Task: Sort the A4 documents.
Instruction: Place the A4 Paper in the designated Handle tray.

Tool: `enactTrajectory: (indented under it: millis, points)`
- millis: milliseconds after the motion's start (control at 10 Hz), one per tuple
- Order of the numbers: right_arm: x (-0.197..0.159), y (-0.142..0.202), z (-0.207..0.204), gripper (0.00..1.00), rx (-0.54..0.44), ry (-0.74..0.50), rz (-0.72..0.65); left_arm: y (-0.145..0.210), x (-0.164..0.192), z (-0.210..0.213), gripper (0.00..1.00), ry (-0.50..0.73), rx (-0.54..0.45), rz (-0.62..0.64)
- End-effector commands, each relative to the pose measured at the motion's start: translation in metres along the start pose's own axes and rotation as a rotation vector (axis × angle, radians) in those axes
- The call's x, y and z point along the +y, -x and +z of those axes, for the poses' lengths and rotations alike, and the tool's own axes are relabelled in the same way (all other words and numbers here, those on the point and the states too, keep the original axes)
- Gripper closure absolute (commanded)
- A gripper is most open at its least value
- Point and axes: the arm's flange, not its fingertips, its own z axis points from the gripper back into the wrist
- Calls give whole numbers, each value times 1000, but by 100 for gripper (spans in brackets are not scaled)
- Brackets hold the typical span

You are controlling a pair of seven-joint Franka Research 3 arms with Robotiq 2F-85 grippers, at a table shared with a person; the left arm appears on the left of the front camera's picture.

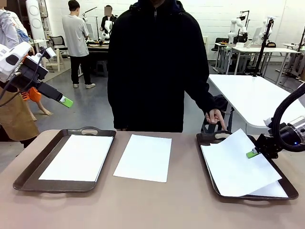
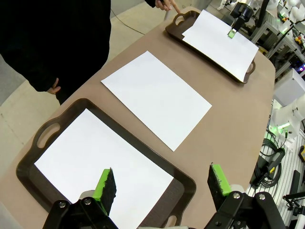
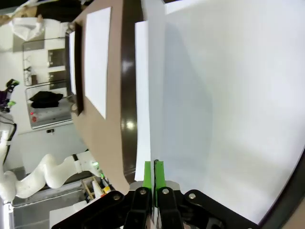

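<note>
Just over the right tray (image 1: 210, 177), the right jaws are pressed together on the nearest edge of the top sheet (image 1: 233, 167). The pinch lifts that edge, while the rest fans away from the jaws and lies askew on a second sheet (image 1: 276, 190) on the tray floor. The top sheet's far corner reaches the tray's handle end, where a person's hand (image 1: 215, 117) points a finger down. The left jaws, spread wide and holding nothing, hang high above the left tray (image 1: 28, 183), whose own sheet (image 1: 78, 157) lies flat below them. Beyond that tray from the left jaws, between the two trays, a fourth sheet (image 1: 143, 157) lies loose on the table (image 1: 143, 210).

The grip looks slight: a narrow bite at the very edge of thin paper. A quick pull could slip the sheet free, crease it or tear it at the pinch. The second sheet may cling and drag along with the first. The far corner could catch on the handle or on the person's finger. Let go as it lies, the top sheet would likely settle crooked across the rim.
</note>
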Motion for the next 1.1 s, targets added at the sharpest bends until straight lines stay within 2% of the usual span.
enactTrajectory:
  millis: [0, 200, 600, 700, 800, 900, 1000]
  points:
    - [9, 9, -3, 99, -13, 112, -28, 0, -1, 0, 0, -1, 0, -6]
    - [9, 11, -4, 99, -39, 184, -45, 0, -1, 0, 0, -1, 0, -6]
    - [9, 16, -5, 99, -94, 223, -75, 0, -1, 0, 0, -1, 0, -6]
    - [12, 16, -2, 87, -98, 249, -79, 0, -1, 0, 0, -1, 0, -6]
    - [17, 15, 0, 84, -104, 284, -59, 0, -1, 0, 0, -1, 0, -6]
    - [21, 14, 1, 71, -111, 311, -47, 0, -1, 0, 0, -1, 0, -6]
    - [22, 13, 2, 67, -110, 337, -45, 0, -1, 0, 0, -1, 0, -6]
